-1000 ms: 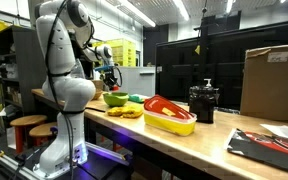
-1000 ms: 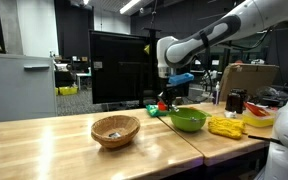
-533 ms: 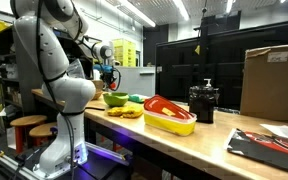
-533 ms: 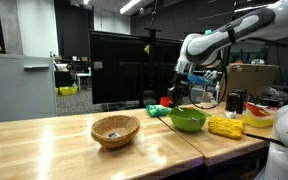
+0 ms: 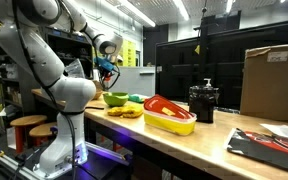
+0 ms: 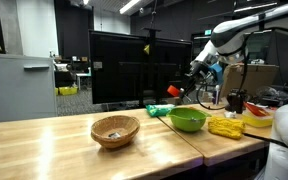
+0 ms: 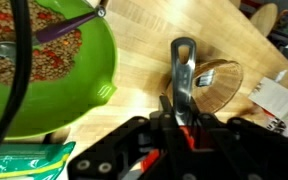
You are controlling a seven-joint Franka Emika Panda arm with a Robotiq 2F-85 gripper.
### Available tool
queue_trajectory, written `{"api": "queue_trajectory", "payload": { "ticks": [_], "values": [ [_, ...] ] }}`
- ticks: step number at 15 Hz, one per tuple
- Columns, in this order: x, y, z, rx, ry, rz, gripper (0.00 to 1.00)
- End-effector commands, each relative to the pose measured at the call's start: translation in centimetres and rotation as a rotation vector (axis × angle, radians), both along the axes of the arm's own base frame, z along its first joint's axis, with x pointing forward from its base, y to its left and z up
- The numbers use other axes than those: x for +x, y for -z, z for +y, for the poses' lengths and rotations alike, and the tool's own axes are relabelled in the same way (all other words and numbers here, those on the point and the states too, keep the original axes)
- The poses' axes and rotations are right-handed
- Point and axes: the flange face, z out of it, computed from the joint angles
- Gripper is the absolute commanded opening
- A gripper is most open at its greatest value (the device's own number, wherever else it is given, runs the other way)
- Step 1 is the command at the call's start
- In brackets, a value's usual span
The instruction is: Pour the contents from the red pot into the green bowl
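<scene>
My gripper [image 7: 182, 118] is closed tight on the red pot [image 6: 173, 91], held aloft at about 11 o'clock of the green bowl [image 6: 187, 120] — clear of its rim. I judge the pot light, rigid and slick; a hold at the handle root should resist twisting during tilt.

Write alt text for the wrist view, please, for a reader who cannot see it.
The green bowl, holding small brown grains, fills the left side and sits on a light wooden table. From the gripper at the bottom edge, a silver metal handle points up the centre, and a wicker basket lies just right of it.
</scene>
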Motion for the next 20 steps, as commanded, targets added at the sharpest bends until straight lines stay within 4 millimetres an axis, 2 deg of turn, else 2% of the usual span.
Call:
{"api": "queue_trajectory", "payload": {
  "ticks": [1,4,5,10,14,18,20],
  "values": [
    [-2.5,1.4,-1.5,0.197,-0.025,-0.043,0.04],
    [-2.7,4.6,-2.5,0.348,-0.030,-0.086,0.04],
    [-1.0,4.3,-3.3,0.386,-0.036,-0.101,0.04],
    [0.8,10.4,-5.8,0.598,-0.040,-0.207,0.04],
    [1.1,14.8,-6.5,0.756,-0.039,-0.239,0.04],
    [1.2,16.3,-7.6,0.832,-0.028,-0.218,0.04],
    [1.2,16.2,-8.1,0.818,-0.025,-0.197,0.04]
  ]
}}
